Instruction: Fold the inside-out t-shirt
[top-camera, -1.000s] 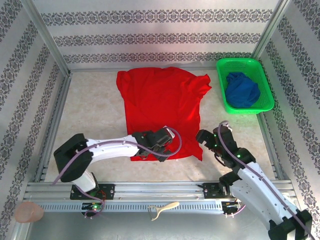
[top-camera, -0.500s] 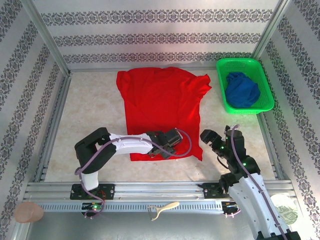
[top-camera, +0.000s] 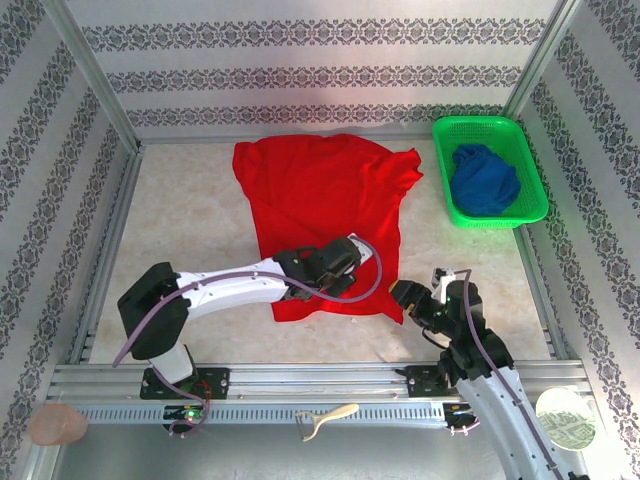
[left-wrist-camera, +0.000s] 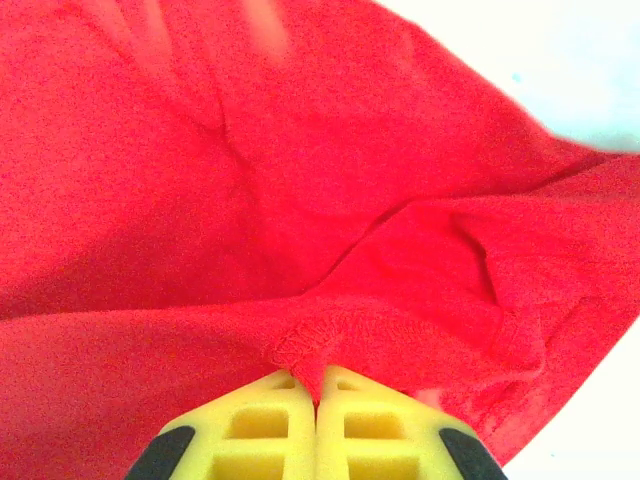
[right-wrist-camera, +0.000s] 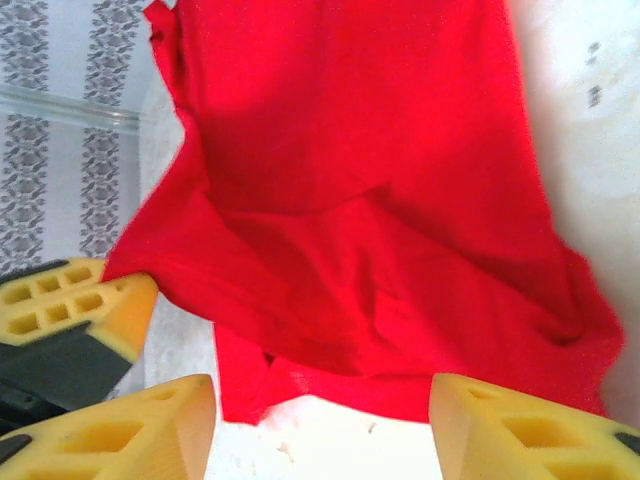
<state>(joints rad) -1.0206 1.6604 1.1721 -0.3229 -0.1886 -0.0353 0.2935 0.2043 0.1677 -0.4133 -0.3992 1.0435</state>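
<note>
right gripper: jaws apart | red t-shirt: rumpled, hem between jaws | table: pale

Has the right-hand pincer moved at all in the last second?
Yes. The right pincer has slid away from the green basket and toward the near metal rail, ending beside the near right corner of the red t-shirt.

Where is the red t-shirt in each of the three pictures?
Top view: the red t-shirt lies spread mid-table, left of the green basket.
Left wrist view: the red t-shirt covers most of the picture.
Right wrist view: the red t-shirt runs down the middle, from the top almost to the bottom.
Shared landmark: the left hand, shut on the near hem; bottom centre in its own view, far left in the right wrist view.
</note>
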